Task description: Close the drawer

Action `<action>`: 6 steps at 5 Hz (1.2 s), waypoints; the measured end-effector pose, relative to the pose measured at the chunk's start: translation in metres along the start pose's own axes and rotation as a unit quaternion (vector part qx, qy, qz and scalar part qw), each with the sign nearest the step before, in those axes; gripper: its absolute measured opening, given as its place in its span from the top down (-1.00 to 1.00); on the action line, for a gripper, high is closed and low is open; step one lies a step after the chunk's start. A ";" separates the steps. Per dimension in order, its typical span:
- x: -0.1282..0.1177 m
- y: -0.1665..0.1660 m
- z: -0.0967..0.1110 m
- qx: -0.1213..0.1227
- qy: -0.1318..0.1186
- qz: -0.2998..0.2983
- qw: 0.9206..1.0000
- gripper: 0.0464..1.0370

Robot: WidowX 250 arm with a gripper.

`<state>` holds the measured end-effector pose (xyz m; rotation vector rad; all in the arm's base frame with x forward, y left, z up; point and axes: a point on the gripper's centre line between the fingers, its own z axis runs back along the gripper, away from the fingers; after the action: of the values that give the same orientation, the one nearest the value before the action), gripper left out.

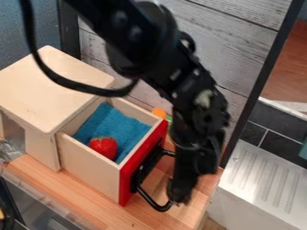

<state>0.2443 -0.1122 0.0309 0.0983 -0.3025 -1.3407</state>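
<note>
Camera view: the pale wooden drawer with a red front [129, 179] is pulled well out of its light wooden cabinet [48, 85], above a wood-grained surface [78, 197]. Inside it lie a blue cloth [114, 123] and a red toy strawberry [103, 147], the strawberry near one side wall. The black tool [179, 194] hangs down at the outer side of the curved black handle [146, 196] – whether touching it, I can't tell, nor whether the tool is wide or narrow.

The step in hand looks like lining up for the push, with the closing itself all to do. The next move calls for steady pressure on the handle or red front, straight back toward the cabinet – kept near the middle, since an off-centre shove could make the drawer skew and bind.
</note>
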 end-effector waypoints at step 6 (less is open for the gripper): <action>0.002 -0.013 -0.058 -0.013 0.050 0.006 0.999 -0.92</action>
<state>0.2478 -0.1233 -0.0272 0.1412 -0.2009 -1.3228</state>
